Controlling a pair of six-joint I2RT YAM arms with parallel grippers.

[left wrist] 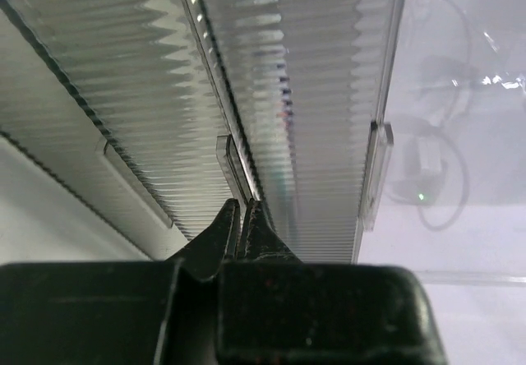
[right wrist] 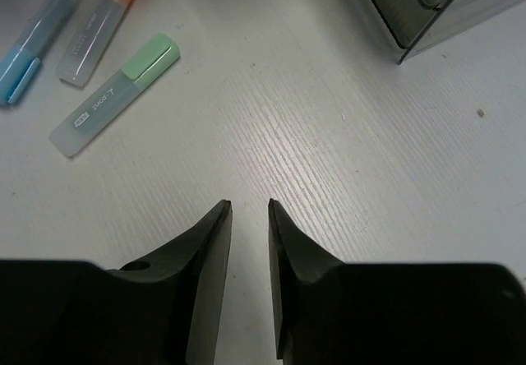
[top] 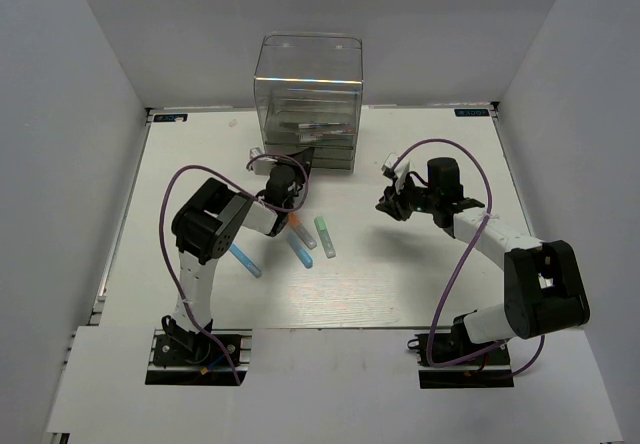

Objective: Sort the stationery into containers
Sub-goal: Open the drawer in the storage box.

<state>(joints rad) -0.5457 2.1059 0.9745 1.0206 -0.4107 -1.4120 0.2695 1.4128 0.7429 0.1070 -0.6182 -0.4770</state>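
Observation:
The clear drawer cabinet stands at the back centre. My left gripper is at its lower front; in the left wrist view the gripper is shut on a thin clear drawer handle between ribbed drawer fronts. Two light-blue markers, an orange marker and a mint-green marker lie on the table. My right gripper hovers right of them, slightly open and empty. The right wrist view shows the mint marker, the orange one and a blue one.
Thin pens show faintly inside an upper drawer. The cabinet's lower corner is at the top right of the right wrist view. White walls close the table on the left, back and right. The left arm's purple cable loops around the left gripper.

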